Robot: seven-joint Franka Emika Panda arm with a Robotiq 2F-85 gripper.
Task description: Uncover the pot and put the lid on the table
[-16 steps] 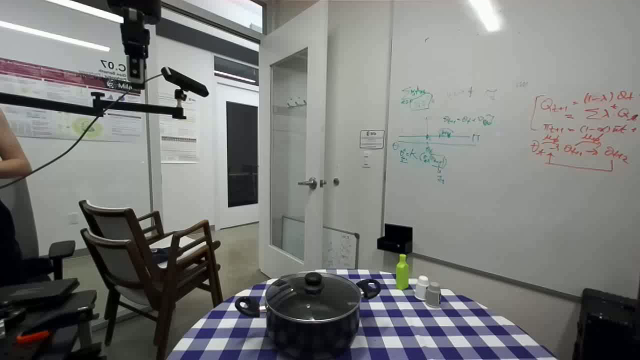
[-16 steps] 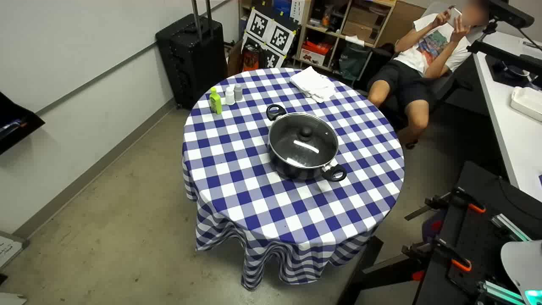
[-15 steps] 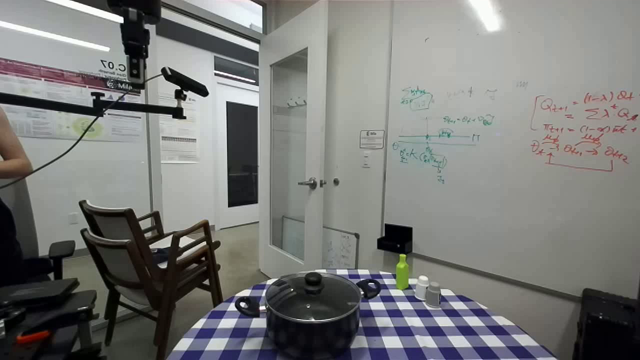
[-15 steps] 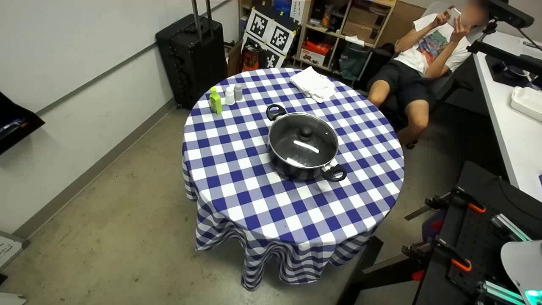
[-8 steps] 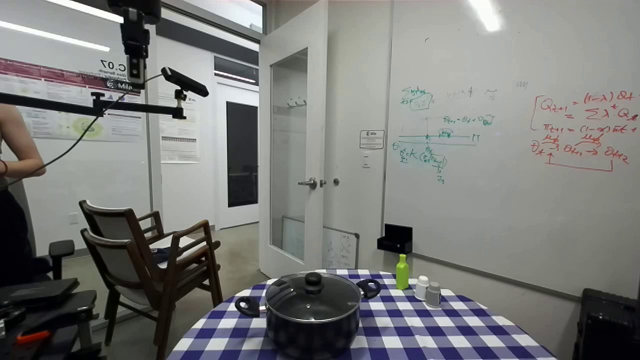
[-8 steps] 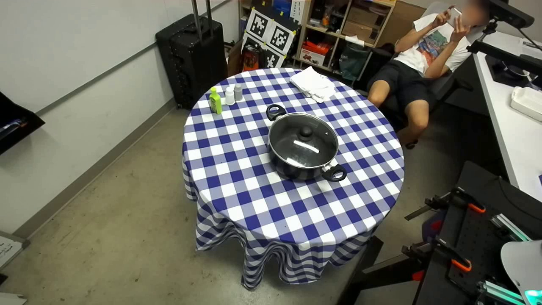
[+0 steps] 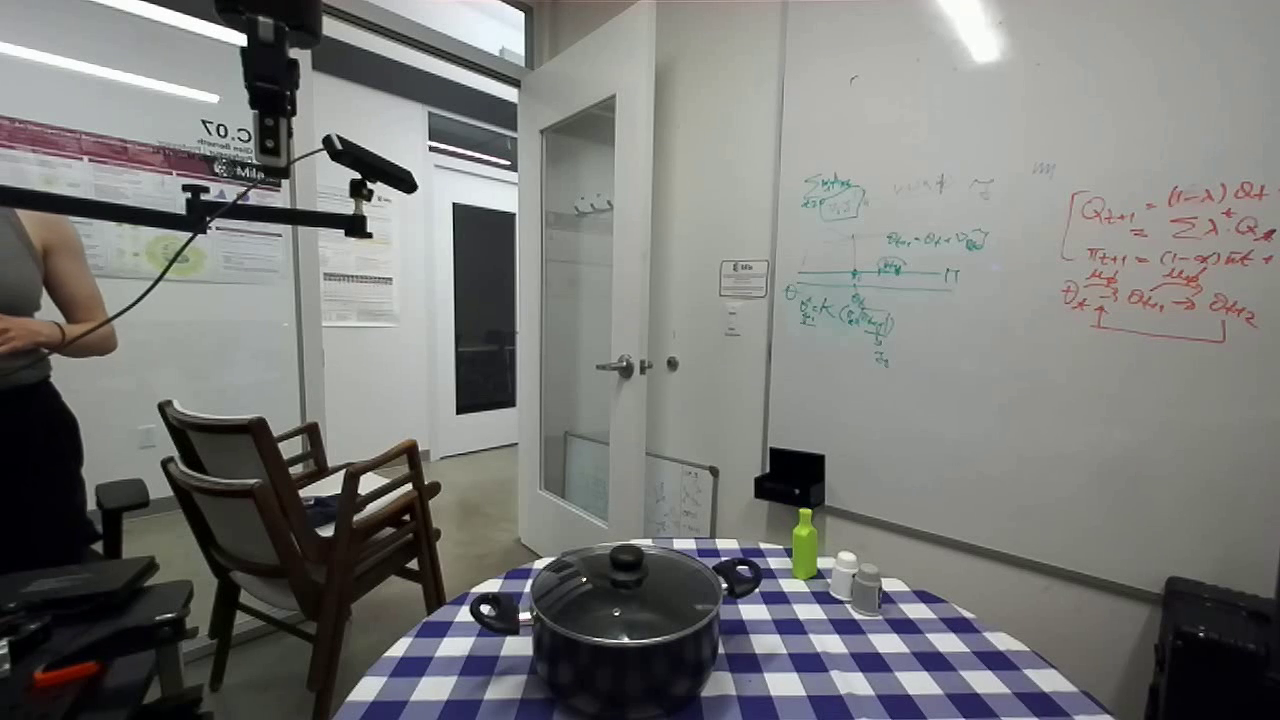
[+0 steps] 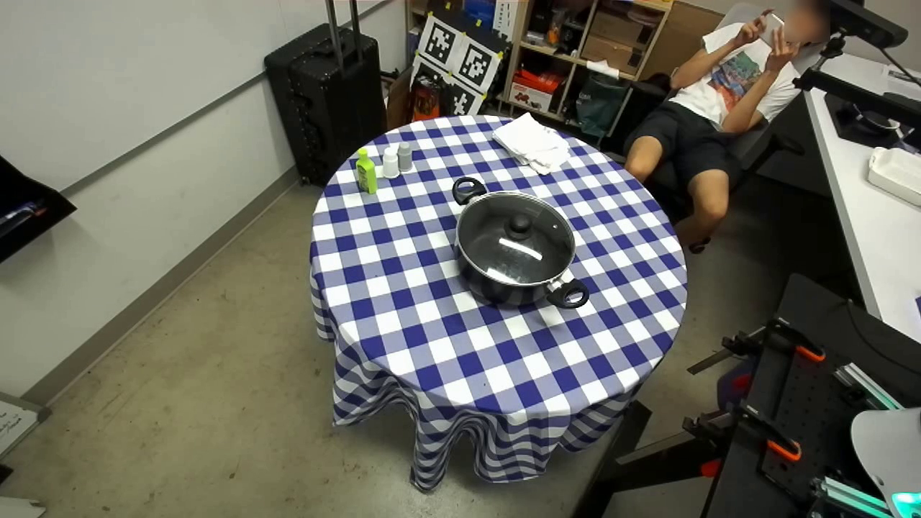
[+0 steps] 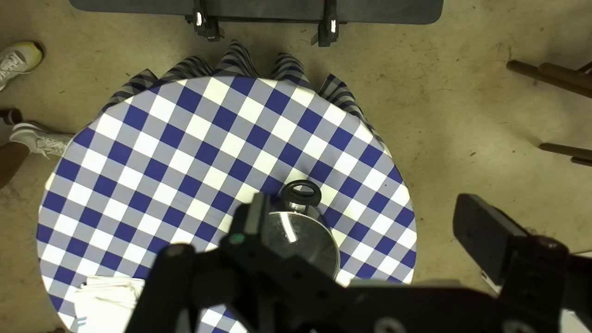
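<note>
The black pot (image 7: pixel 625 675) stands on the table (image 7: pixel 900 680) with its blue-and-white checkered cloth; the pot (image 8: pixel 496 291) and table (image 8: pixel 460 360) show in both exterior views. The glass lid (image 7: pixel 590 595) with its black knob sits on the pot; the lid also shows in an exterior view (image 8: pixel 489 244). My gripper (image 7: pixel 271 165) hangs high at the upper left in an exterior view, well above the table. In the wrist view my gripper (image 9: pixel 363 208) has its fingers wide apart with nothing between them. There, the left finger and gripper body hide much of the lid (image 9: pixel 303 245), including the knob.
A green bottle (image 8: pixel 366 173), a white shaker (image 8: pixel 391 162) and a grey shaker (image 8: pixel 405 157) stand near the table edge. A folded white cloth (image 8: pixel 532 144) lies on the table. A camera on a bar (image 7: pixel 370 165) is near my gripper. People are nearby.
The standing person at the left of an exterior view has moved right, further into view. The gripper, pot and lid have not visibly moved.
</note>
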